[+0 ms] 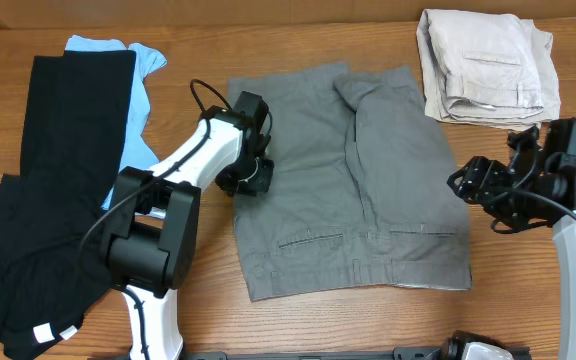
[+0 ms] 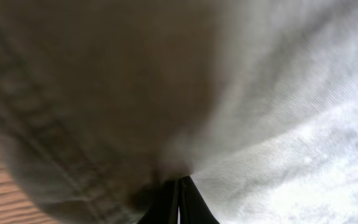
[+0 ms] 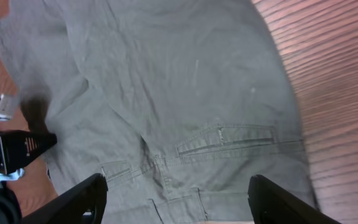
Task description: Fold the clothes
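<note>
left fingers [image 2: 166, 208]: pressed together at the bottom of the left wrist view, seemingly pinching an edge of the grey shorts [image 1: 353, 180]
right fingers [image 3: 82, 199]: spread wide, holding nothing, above the pocket end
left gripper [image 1: 251, 168]: at the shorts' left edge, centre-left of the overhead frame
right gripper [image 1: 478, 185]: just beside the right edge
shorts: flat at mid-frame on the wooden table [image 1: 298, 335], waistband toward the bottom, 2 slit pockets showing
step: likely positioning the shorts flat before a fold, with 1 side gripped
next move: probably a release of the left edge, then a fresh grip on it
fabric: matte woven grey, lightly creased, with a lapped ridge down the middle and a stitched hem
nearby: folded beige shorts [image 1: 483, 65] upper right; black garment [image 1: 58, 180] far left
</note>
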Robot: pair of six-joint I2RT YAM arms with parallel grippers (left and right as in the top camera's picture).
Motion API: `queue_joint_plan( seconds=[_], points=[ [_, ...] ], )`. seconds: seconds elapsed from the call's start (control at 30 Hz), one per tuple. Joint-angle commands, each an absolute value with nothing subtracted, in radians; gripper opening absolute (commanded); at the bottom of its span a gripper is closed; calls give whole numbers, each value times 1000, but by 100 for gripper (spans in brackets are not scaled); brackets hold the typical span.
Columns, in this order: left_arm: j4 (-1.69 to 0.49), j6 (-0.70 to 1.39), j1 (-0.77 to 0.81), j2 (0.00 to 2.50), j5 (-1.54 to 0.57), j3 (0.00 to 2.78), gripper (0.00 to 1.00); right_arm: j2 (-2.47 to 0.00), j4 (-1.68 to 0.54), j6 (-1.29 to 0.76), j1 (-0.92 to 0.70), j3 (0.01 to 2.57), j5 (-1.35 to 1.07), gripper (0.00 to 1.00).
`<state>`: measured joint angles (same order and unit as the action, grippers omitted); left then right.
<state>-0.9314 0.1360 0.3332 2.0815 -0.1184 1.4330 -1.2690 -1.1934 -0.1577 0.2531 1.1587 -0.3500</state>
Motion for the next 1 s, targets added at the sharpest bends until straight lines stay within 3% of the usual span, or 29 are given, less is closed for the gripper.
queue_joint_plan(
  seconds=[0.0, 0.7, 0.73, 0.77, 0.8, 0.87, 0.97],
  points=[
    [-887, 158, 276, 2090, -16, 1399, 4, -1262, -1166, -216, 221, 1109, -337, 76],
    [-628, 55, 79, 2090, 10, 1400, 4, -1263, -1130, -264, 189, 1020, -337, 77],
    [-642, 55, 67, 2090, 10, 1417, 9, -1263, -1128, -264, 189, 1020, -338, 77],
    [-672, 55, 58, 2090, 5, 1445, 25, -1263, -1125, -264, 189, 1021, -338, 77],
    [-710, 55, 52, 2089, 1, 1478, 47, -1262, -1124, -264, 189, 1021, -339, 77],
    [-883, 56, 44, 2089, -1, 1624, 79, -1256, -1124, -275, 189, 1034, -347, 77],
    [-1090, 56, 46, 2089, -25, 1812, 82, -1222, -1135, -291, 189, 1058, -349, 77]
  ],
)
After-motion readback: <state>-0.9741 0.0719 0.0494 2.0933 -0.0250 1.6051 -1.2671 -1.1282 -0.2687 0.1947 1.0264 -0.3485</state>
